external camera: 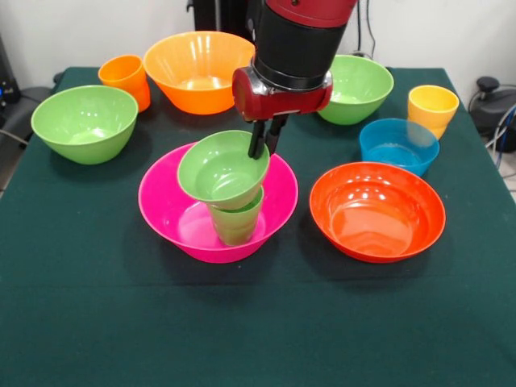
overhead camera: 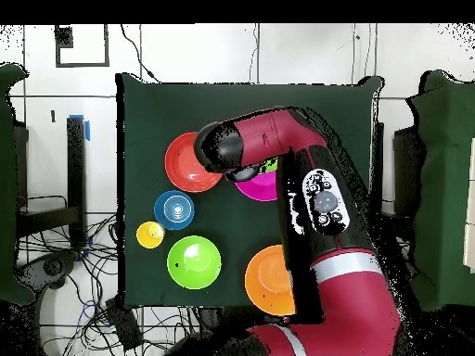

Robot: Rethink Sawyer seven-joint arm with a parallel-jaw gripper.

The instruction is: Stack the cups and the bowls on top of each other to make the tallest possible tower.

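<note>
Showing the front view first: the gripper (external camera: 264, 147) at frame centre is clamped on the rim of a small green bowl (external camera: 223, 170), which sits tilted on a green cup (external camera: 235, 222) standing inside the large pink bowl (external camera: 165, 211). The red-orange bowl (external camera: 377, 211) lies lower right, with the blue bowl (external camera: 398, 146) and yellow cup (external camera: 432, 109) above it. An orange bowl (external camera: 198, 71) and orange cup (external camera: 126, 81) occupy the upper left, a light green bowl (external camera: 85, 123) the left. In the overhead view, the arm (overhead camera: 315, 232) covers most of the pink bowl (overhead camera: 255, 188) at centre; the fingers are hidden there.
</note>
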